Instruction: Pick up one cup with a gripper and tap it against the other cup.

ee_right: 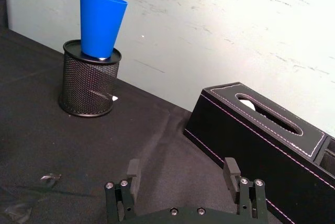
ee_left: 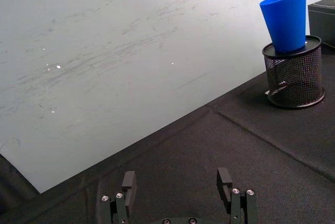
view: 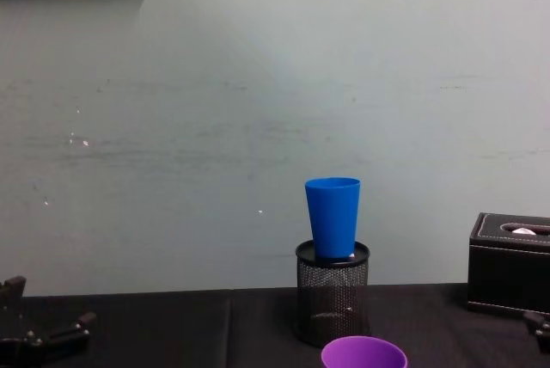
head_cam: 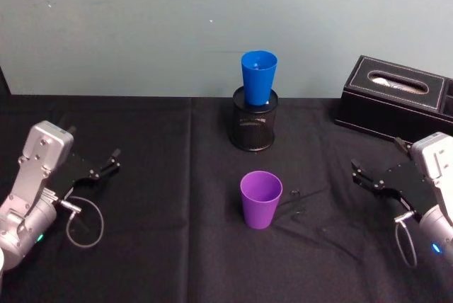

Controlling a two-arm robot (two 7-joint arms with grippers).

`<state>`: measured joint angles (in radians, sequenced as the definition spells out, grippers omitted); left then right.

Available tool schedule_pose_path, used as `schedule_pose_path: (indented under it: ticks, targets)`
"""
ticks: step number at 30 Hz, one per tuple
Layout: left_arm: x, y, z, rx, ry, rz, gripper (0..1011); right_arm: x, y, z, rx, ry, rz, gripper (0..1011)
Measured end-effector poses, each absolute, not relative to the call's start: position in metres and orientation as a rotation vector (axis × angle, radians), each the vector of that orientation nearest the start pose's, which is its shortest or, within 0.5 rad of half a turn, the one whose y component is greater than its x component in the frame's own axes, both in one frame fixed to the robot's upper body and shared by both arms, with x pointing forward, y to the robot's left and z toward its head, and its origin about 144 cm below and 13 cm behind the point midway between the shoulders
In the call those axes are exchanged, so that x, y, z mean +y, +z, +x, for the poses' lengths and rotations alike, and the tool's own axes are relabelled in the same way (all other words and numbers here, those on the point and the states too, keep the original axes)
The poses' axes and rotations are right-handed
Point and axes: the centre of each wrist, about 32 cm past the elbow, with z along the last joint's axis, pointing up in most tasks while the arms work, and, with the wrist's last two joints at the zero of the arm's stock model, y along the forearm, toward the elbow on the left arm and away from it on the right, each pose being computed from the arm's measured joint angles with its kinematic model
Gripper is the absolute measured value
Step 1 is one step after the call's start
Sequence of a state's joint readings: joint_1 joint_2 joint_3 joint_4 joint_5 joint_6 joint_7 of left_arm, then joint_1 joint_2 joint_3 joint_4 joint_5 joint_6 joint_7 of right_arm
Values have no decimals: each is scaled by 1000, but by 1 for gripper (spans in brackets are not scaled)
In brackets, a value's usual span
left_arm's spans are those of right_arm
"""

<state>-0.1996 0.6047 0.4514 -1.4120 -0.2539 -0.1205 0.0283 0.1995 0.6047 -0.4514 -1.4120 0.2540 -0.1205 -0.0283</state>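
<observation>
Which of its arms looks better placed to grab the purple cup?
Probably the right: the right gripper is open and nearer the purple cup than the left gripper, which is open too.

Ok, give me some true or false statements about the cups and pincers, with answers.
The blue cup sits on the mesh holder. True.
The purple cup lies on its side. False: it stands upright on the table.
The left pincer holds the purple cup. False: it is open and empty.
The right pincer is open. True.
</observation>
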Motion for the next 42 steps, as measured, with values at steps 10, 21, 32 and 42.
schedule_pose_path:
  ticks: [10,21,32,42]
  targets:
    - [310,1140,489,-285,1248,304,1011,-310,1140,489,-285,-1248,-305,1003]
    - [310,1140,489,-285,1248,304,1012,-310,1140,489,-285,-1248,-305,1003]
    - [310,1140,489,-285,1248,304,1012,-325,1145,488,-246,-1110,-261,1003]
    - [310,1140,489,-285,1248,305,1012,-349,1141,484,-95,-670,-202,1003]
